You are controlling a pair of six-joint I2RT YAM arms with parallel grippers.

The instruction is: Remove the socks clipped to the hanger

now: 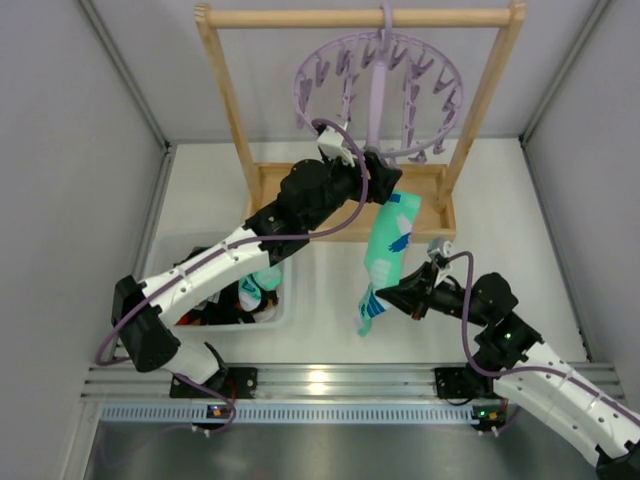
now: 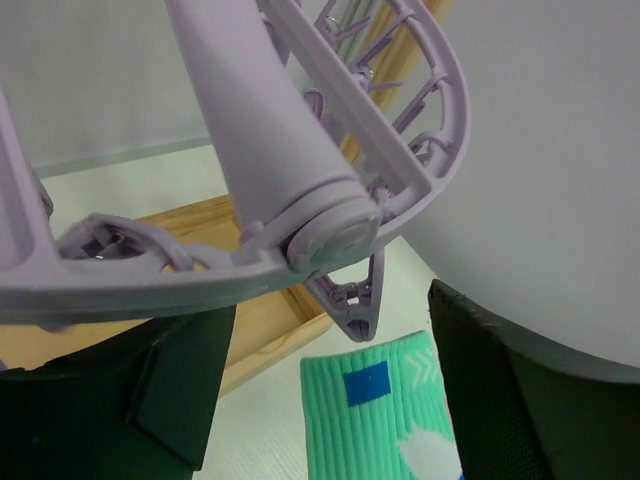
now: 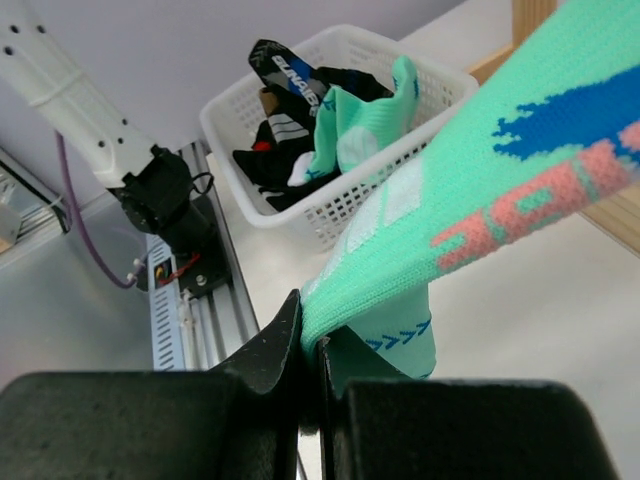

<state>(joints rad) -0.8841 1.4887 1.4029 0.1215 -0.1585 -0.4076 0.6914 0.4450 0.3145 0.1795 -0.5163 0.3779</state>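
The lavender hanger (image 1: 380,80) hangs by its hook from the wooden rail. A teal-mint sock (image 1: 392,240) with blue and white marks hangs slanted below it. My left gripper (image 1: 385,185) is open at the hanger's near rim. In the left wrist view its fingers (image 2: 185,385) stand wide apart either side of a shut clip (image 2: 358,300), and the sock's cuff (image 2: 365,420) lies just under the clip's tip. I cannot tell if they touch. My right gripper (image 1: 398,297) is shut on the sock's lower part (image 3: 420,260), as the right wrist view (image 3: 318,330) shows.
A white basket (image 1: 195,250) at the left holds several removed socks (image 1: 250,295); it also shows in the right wrist view (image 3: 240,120). The wooden rail frame (image 1: 225,90) stands on a wooden tray base (image 1: 435,195) at the back. Grey walls close both sides.
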